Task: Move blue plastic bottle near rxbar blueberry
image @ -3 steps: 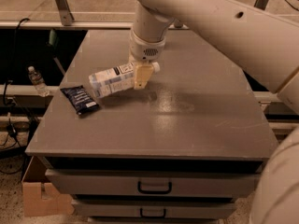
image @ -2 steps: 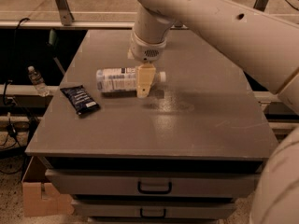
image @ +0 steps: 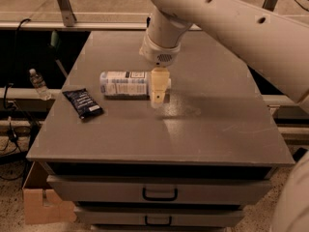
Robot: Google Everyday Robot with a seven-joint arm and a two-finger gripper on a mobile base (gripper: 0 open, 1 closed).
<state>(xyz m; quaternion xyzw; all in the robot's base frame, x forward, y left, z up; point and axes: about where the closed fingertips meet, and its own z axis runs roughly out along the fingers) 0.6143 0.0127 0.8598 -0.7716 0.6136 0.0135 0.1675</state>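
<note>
We find the gripper (image: pixel 159 92) low over the grey table (image: pixel 217 124), near the middle of the top, hanging from the arm (image: pixel 231 28) that enters from the upper right. It sits at the right end of the blue plastic bottle (image: pixel 124 83) and covers that end; it is open and does not grip the bottle.

The bottle lies on its side, lengthwise left to right, on the left half of the top and well in from every edge. The rxbar blueberry (image: pixel 83 103) lies flat to the bottle's lower left, near it but apart, close to the table's left edge (its far corner comes nearest the edge).

Bare tabletop extends to the right of the gripper and toward the front edge. A small clear bottle (image: pixel 38 84) stands off the table, beyond the left edge.
</note>
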